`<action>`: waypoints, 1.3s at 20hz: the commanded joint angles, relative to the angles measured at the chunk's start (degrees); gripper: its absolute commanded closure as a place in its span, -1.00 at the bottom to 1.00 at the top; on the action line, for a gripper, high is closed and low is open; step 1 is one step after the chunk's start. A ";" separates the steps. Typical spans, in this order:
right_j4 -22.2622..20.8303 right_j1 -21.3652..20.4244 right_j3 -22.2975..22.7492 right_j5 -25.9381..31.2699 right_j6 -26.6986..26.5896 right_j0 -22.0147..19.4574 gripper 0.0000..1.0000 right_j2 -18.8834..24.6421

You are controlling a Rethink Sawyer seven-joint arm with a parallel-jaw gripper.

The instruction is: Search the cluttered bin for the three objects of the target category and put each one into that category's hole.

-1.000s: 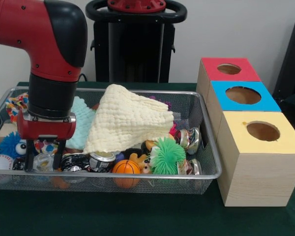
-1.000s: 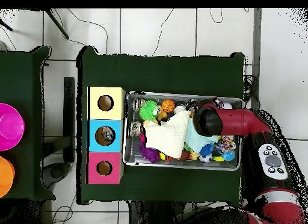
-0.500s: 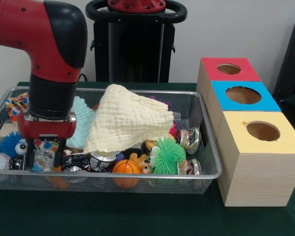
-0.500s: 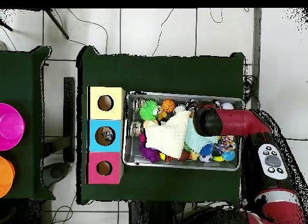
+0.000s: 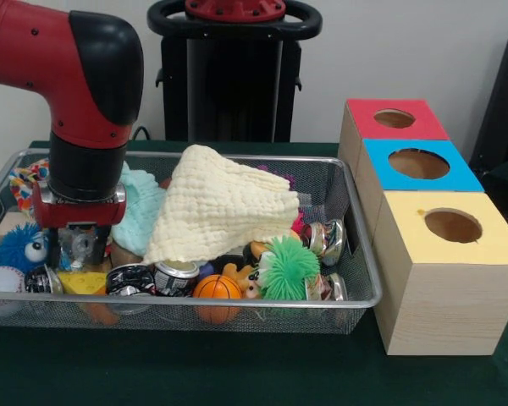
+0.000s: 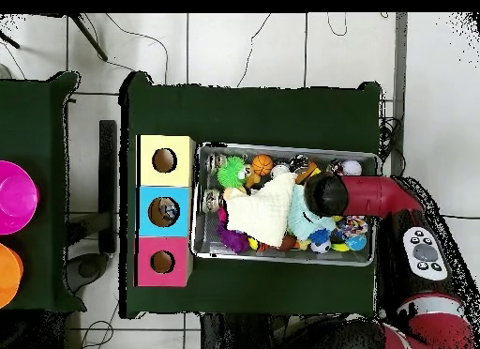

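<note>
Crumpled clear plastic bottle [image 5: 82,246] between fingers [image 5: 65,245]

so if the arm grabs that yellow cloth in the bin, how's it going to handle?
Likely floppy: the yellow cloth lies draped in folds over the toys, so a pinch would probably lift one corner and let the rest trail. Probably light for its bulk. It may drag neighbours such as the green spiky ball, which sits at its edge.

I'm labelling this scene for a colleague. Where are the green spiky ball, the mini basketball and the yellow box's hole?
green spiky ball [image 5: 288,267], front view, middle of its spikes
mini basketball [image 5: 217,288], front view, its orange face
yellow box's hole [image 5: 453,226], front view, dark opening in the top
</note>
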 commanded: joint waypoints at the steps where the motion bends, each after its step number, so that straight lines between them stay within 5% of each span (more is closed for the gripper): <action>1: -4.20 5.16 4.14 4.09 -0.78 0.41 -1.00 -1.96; 7: -5.46 5.82 2.05 2.90 1.32 2.78 -1.00 -4.52; 8: -5.37 6.09 1.48 2.90 1.80 3.64 1.00 -5.61; 26: -3.13 3.36 4.92 -1.44 -0.82 2.29 1.00 -4.23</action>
